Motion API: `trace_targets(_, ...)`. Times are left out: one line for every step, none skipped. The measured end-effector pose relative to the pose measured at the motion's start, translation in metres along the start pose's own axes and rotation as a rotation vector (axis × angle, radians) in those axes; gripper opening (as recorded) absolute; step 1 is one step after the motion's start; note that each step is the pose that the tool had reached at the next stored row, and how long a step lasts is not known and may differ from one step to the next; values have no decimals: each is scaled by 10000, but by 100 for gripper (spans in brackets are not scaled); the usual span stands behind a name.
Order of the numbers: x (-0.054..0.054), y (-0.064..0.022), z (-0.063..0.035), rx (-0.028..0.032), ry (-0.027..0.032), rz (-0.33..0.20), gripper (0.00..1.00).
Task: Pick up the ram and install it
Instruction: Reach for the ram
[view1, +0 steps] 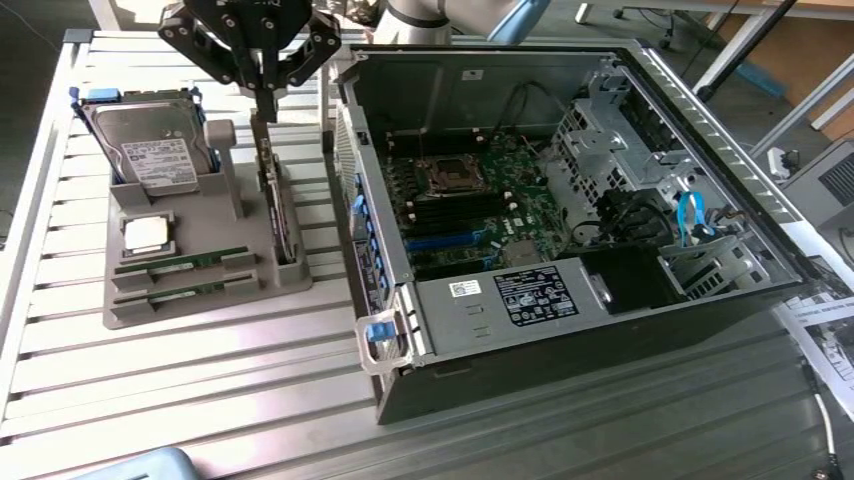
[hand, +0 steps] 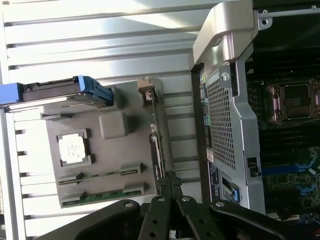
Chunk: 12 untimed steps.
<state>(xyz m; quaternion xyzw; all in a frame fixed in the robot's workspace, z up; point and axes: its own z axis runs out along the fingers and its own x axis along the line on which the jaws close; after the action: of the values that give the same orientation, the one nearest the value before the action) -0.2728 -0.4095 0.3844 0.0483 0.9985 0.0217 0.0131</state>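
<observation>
I see the slatted metal table (view1: 160, 400) carrying everything. The open computer case (view1: 441, 90) lies on its side toward the exterior view's right, with its motherboard (view1: 481, 215) exposed. Toward the exterior view's left, just beside the case, sits the grey parts tray (view1: 200, 240).

On the tray, the hard drive (view1: 150, 145) stands propped at the far end. The expansion card (view1: 276, 200) stands on edge along the side nearest the case.

My gripper (view1: 264, 105) hangs above that card's far end with its fingers pressed together and nothing between them. From the wrist camera the closed tips (hand: 171, 182) line up over the card's top edge (hand: 156, 150). I cannot tell whether they touch it.

The ram stick (view1: 180, 262) stands on edge in its slot at the tray's near end, and a second ram stick (view1: 171, 292) stands parallel just beside it. Both are well apart from the gripper and neither has been lifted. The square silver CPU (view1: 144, 233) rests between the hard drive and the sticks.
</observation>
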Motion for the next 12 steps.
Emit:
trace_targets(15, -1, 0, 0, 0, 0, 11)
trace_targets(35, -3, -1, 0, 1, 0, 11)
trace_targets(60, -6, -2, 0, 0, 0, 11)
trace_targets(73, -7, -2, 1, 1, 0, 11)
trace_targets(85, -8, -3, 0, 1, 0, 11)
trace_targets(106, -10, -3, 0, 0, 0, 11)
trace_targets(127, -12, -4, 0, 1, -1, 11)
trace_targets(143, -14, -4, 0, 0, -1, 11)
trace_targets(173, -17, -5, 0, 1, 0, 11)
trace_targets(186, -18, -5, 0, 1, 0, 11)
trace_targets(200, -19, -5, 0, 0, 0, 11)
trace_targets(212, -21, -6, 0, 0, -1, 11)
